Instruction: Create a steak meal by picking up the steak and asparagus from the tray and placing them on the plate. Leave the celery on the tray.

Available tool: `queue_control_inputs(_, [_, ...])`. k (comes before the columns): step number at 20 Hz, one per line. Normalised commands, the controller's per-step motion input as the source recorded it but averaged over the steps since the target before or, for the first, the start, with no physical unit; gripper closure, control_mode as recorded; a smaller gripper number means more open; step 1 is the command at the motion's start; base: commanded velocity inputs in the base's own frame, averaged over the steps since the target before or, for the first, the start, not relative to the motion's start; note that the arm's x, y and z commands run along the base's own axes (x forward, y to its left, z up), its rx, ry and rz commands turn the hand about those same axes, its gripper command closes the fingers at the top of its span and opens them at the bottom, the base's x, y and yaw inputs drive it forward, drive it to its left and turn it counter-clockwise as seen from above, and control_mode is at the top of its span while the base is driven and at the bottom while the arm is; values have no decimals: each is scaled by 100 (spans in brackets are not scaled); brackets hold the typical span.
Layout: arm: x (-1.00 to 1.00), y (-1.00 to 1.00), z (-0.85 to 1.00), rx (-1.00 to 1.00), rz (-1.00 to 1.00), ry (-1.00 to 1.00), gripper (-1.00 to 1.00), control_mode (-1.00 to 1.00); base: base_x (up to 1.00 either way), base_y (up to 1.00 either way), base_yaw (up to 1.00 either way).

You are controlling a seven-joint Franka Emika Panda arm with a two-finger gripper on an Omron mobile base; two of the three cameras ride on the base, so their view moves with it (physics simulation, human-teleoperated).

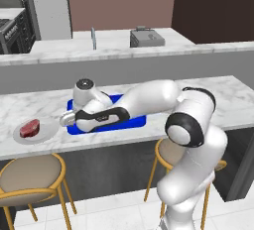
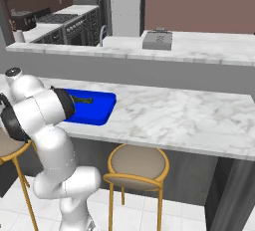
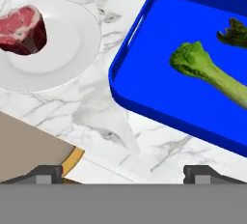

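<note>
- Steak lying on the plate, upper left of the hand view, toward the plate's left part; in the left base view same steak on plate at left middle of frame.
- Tray at right and upper right of the hand view, apart from the plate, marble counter between them.
- Celery inside the tray, leafy end toward frame centre, stalk running to the right edge.
- Asparagus inside the tray, at the upper right edge, just above the celery, partly cut off by the frame.
- Gripper: finger tips at bottom of the hand view, set wide apart, nothing between them; released.
- In the right base view, tray at left centre on the counter, a dark stick-like item lying in it, too small to identify.
- Stool below the counter, lower centre of the right base view.
</note>
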Motion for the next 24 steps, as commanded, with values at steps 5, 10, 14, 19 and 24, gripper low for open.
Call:
queue_control_inputs(5, [0,-84,48,0,0,0,-100,-100,0,0,0])
queue_control_inputs(10, [1,-77,38,0,0,0,-100,-100,0,0,0])
queue_control_inputs(14, [11,-74,6,0,0,5,-100,-100,0,0,0])
queue_control_inputs(19, [22,-53,0,0,0,6,-100,-100,0,0,0])
queue_control_inputs(24, [34,-24,0,-3,3,3,-100,-100,0,0,0])
